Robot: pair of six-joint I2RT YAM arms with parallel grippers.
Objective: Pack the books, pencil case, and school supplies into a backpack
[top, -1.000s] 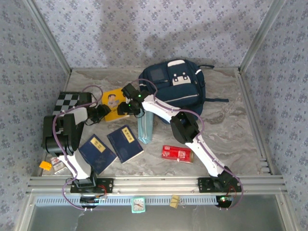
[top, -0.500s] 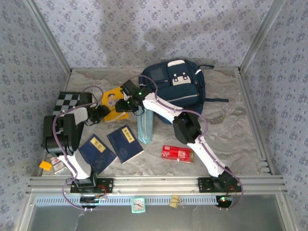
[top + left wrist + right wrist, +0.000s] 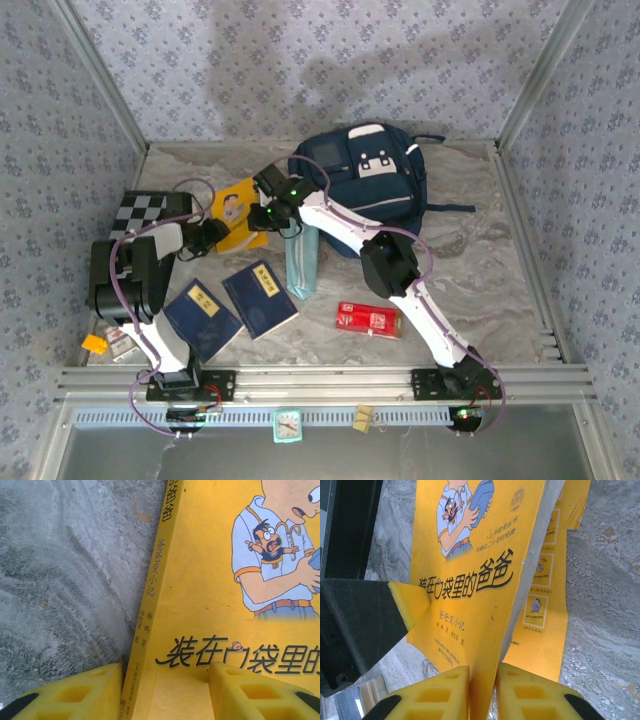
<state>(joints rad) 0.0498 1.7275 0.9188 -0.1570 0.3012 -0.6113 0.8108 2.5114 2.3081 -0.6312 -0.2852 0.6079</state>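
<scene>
Robot lab test cell, not a home or classroom. An aluminium extrusion frame (image 3: 100,72) boxes in the table, with floral-print wall panels (image 3: 320,60) as backdrop on three sides. Marble-look tabletop (image 3: 480,280). Left arm (image 3: 165,345) and right arm (image 3: 430,320) are bolted to a slotted aluminium rail (image 3: 320,380) at the near edge, purple cables (image 3: 190,182) looping loose. Mixed objects on the table: backpack (image 3: 375,185), yellow book (image 3: 232,203), chessboard (image 3: 140,208).
</scene>
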